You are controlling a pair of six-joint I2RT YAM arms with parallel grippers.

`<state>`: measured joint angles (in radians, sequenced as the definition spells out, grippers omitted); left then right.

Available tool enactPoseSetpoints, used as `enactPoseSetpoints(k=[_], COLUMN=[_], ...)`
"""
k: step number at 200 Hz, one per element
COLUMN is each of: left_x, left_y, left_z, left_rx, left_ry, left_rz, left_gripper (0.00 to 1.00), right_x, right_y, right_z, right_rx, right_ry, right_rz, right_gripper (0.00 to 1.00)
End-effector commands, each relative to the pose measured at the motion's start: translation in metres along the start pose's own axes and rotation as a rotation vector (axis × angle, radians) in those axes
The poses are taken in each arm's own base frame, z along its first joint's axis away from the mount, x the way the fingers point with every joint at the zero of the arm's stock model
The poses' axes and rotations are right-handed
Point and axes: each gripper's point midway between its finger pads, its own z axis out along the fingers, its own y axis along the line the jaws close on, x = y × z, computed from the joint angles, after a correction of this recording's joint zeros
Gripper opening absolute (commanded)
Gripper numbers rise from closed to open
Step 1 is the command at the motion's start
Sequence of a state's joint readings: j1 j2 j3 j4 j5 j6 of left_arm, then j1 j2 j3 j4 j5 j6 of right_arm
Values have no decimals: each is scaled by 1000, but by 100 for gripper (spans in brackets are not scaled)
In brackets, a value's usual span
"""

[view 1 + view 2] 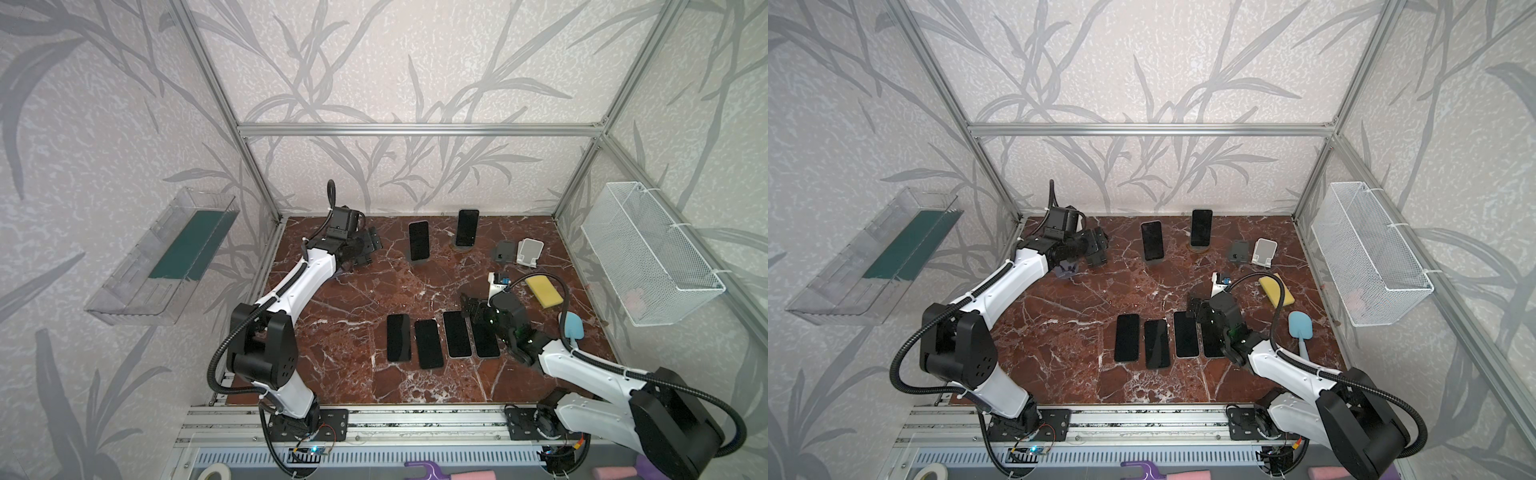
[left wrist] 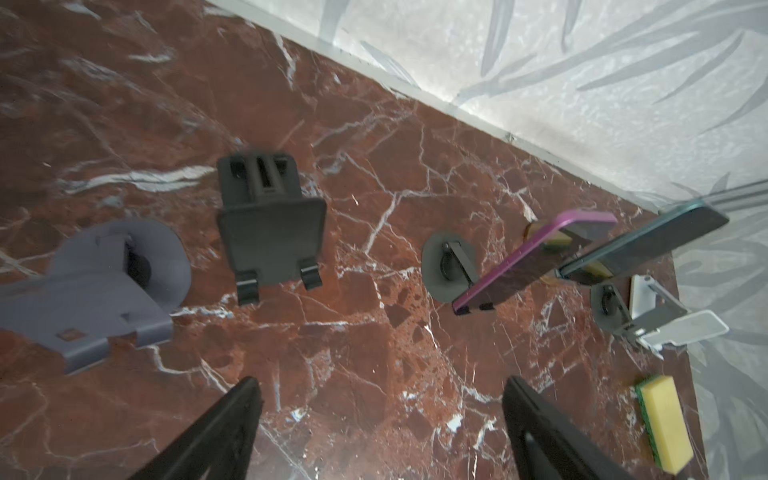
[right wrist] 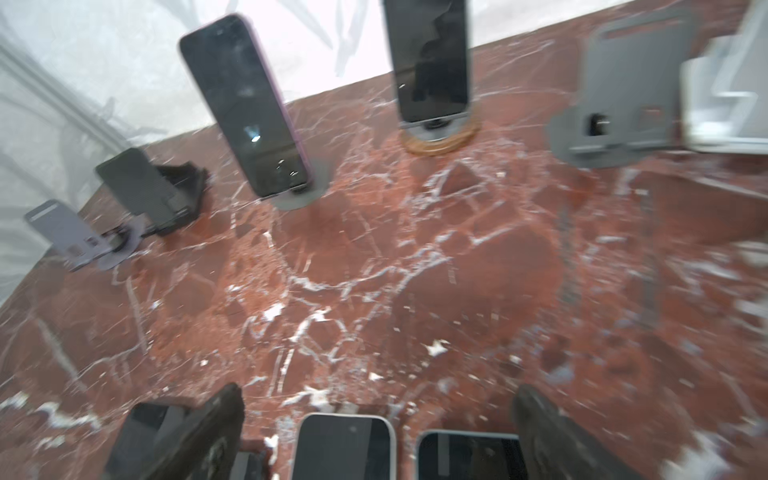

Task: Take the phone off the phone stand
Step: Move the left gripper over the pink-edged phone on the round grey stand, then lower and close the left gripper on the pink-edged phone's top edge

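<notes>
Red-brown marble (image 1: 353, 299), glossy and veined in white, forms the tabletop inside an aluminium-framed booth papered in a grey leaf print. Toward the back wall two phones stand propped with dark screens. The purple-cased phone (image 1: 418, 240) leans back on a grey plastic stand (image 2: 446, 266) with a round disc foot. Just beside it, the dark teal phone (image 1: 467, 227) sits nearly upright on a wood-ringed stand (image 3: 436, 139). Any marking on either handset is too blurred to read. The left gripper (image 2: 380, 386) hangs over bare marble at the back left, its black tapered fingers spread wide with nothing between them. Near it are an empty matte black stand (image 2: 270, 224) with two hooked lips and an empty lavender-grey stand (image 2: 112, 286). The right gripper (image 3: 378, 392) also gapes wide and holds nothing, poised above the far ends of a row of four phones (image 1: 429, 343) lying flat, screens up, near the front. At the back right, a slate-grey stand (image 1: 504, 251) and a white folding stand (image 1: 530, 251) sit close together. A yellow foam sponge (image 1: 543, 291) with a green scouring layer and a pale blue spatula (image 1: 571, 328) lie further right. A small white object (image 1: 498, 282) near the right gripper carries blue print too small to read. A white wire-mesh basket (image 1: 648, 253) hangs on the right wall, and a clear plastic tray (image 1: 162, 257) with a dark green liner hangs on the left.
</notes>
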<state>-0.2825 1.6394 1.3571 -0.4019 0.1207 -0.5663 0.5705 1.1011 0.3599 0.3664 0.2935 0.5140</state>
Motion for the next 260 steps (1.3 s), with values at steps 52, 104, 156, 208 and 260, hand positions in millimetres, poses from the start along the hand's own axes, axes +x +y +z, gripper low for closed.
enactPoseSetpoints(k=[52, 104, 156, 208, 260], left_x=[-3, -8, -4, 1, 4], left_y=[-86, -105, -129, -146, -139], left_z=[13, 54, 90, 109, 122], left_rx=[0, -205, -259, -235, -314], left_ry=[-80, -133, -162, -190, -210], left_rz=[123, 140, 181, 221, 242], left_gripper=[99, 99, 99, 99, 99], right_x=[-14, -16, -19, -17, -16], right_y=[-19, -16, -14, -9, -5], right_z=[0, -1, -2, 0, 1], right_rx=[112, 101, 94, 67, 48], right_ry=[-84, -77, -85, -71, -60], right_rz=[27, 17, 16, 26, 33], right_gripper=[99, 99, 99, 99, 99])
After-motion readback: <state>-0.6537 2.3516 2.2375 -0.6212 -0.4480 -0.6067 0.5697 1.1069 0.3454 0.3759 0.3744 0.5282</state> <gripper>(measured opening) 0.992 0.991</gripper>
